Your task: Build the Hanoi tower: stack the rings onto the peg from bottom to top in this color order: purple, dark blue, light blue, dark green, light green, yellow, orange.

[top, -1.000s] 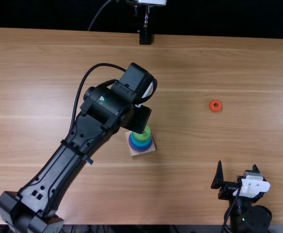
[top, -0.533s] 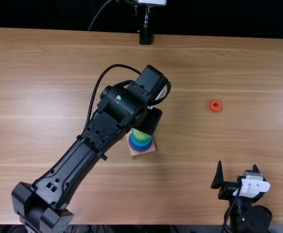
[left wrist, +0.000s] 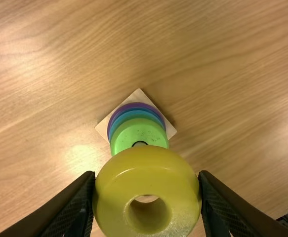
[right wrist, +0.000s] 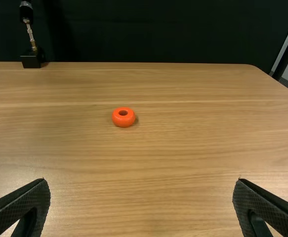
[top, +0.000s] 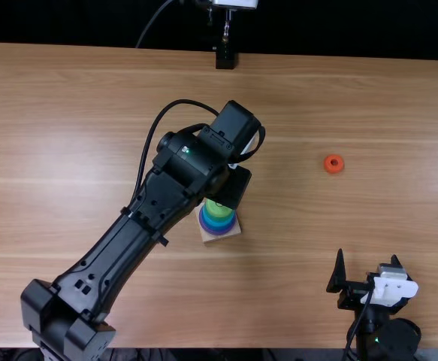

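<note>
In the top view my left gripper [top: 232,188] is above the stack, partly covering its far side. In the left wrist view the left gripper [left wrist: 147,175] is shut on the yellow ring [left wrist: 113,190], held above the stack. Under it a light green ring [left wrist: 143,129] lies on top, around the peg, with blue [left wrist: 134,115] and purple [left wrist: 129,106] edges below, on a square wooden base [left wrist: 170,130]. The orange ring [top: 333,164] lies flat on the table, right of the stack. My right gripper [top: 367,256] stands open near the front edge; its fingers are wide apart in the right wrist view.
The wooden table [top: 294,293] stretches around the stack. A black stand [top: 225,57] is at the far edge. The left arm's links cross the table's left half, with a cable looping beside them.
From a second ago, the left arm has shifted right and slightly toward the near edge; over the last half second it has barely moved. The right arm, stack and orange ring have stayed put.
</note>
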`<move>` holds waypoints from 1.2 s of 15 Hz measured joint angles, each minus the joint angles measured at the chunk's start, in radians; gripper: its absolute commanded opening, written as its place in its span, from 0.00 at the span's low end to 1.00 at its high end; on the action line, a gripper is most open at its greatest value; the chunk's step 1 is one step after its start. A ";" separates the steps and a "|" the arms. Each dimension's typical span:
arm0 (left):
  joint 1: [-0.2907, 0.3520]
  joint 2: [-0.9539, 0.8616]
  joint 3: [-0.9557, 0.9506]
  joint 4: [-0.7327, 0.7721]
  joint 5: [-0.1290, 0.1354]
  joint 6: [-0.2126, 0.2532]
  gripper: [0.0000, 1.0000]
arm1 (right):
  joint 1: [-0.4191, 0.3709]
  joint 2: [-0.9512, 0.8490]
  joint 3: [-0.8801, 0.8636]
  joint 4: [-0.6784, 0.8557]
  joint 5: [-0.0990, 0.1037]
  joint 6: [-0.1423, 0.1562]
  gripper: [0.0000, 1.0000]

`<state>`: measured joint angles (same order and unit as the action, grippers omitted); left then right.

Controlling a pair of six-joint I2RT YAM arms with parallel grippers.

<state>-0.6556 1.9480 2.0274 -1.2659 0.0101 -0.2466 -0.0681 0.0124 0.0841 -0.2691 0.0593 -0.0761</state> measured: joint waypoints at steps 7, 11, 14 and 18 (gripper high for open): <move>0.000 0.003 -0.051 0.004 0.002 -0.004 0.00 | 0.000 0.000 0.000 -0.001 0.000 0.000 1.00; 0.000 0.009 -0.052 0.005 0.002 -0.005 0.25 | 0.000 0.000 0.000 0.000 0.000 0.000 1.00; 0.000 0.050 -0.052 0.004 0.010 -0.004 1.00 | 0.000 0.000 0.000 0.000 0.000 0.000 1.00; 0.001 0.069 -0.052 0.002 0.099 -0.004 1.00 | 0.000 0.000 0.000 0.000 0.001 0.000 1.00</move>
<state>-0.6548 2.0167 1.9751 -1.2636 0.1093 -0.2508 -0.0681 0.0128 0.0841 -0.2691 0.0601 -0.0761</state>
